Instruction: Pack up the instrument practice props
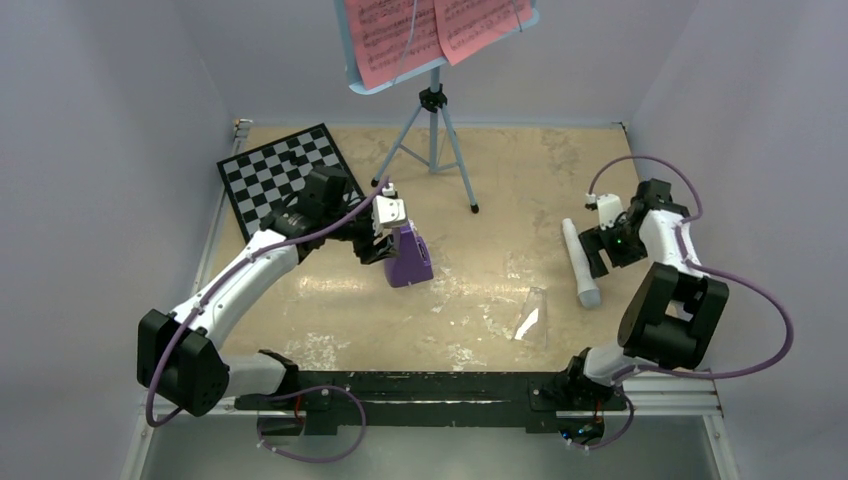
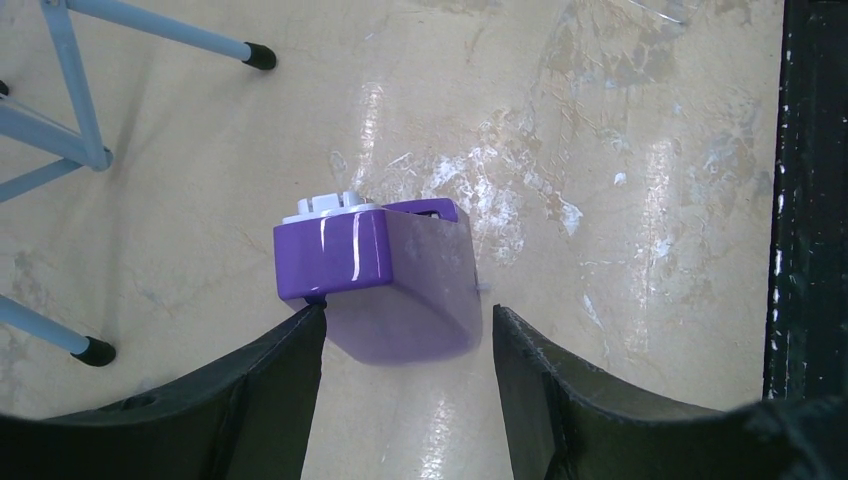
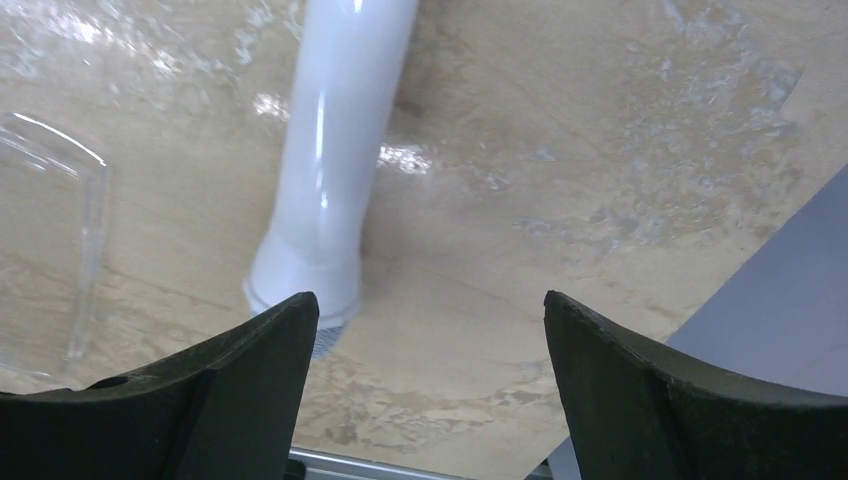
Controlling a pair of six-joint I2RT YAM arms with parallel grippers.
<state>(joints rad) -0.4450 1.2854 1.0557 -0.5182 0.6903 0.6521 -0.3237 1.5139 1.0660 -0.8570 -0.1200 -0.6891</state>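
Top view: the left gripper (image 1: 388, 250) is being held, jaws apart, around a glossy purple wedge (image 1: 410, 260) lifted off the table near centre. The right gripper (image 1: 597, 252), jaws wide and empty, is being hovered beside a smooth white tube (image 1: 578, 262) lying flat. A clear cover (image 1: 532, 318) is lying between them and is easily knocked unseen.

Left wrist view: the wedge's end is being straddled. Contact seems to be on one finger only, so closing could tip or squirt the slick plastic.

Right wrist view: the round tube is being approached off-centre, under one finger. Closing could roll it away.

Both arms (image 1: 235, 285) are white and black, trailing purple cables (image 1: 645, 158).
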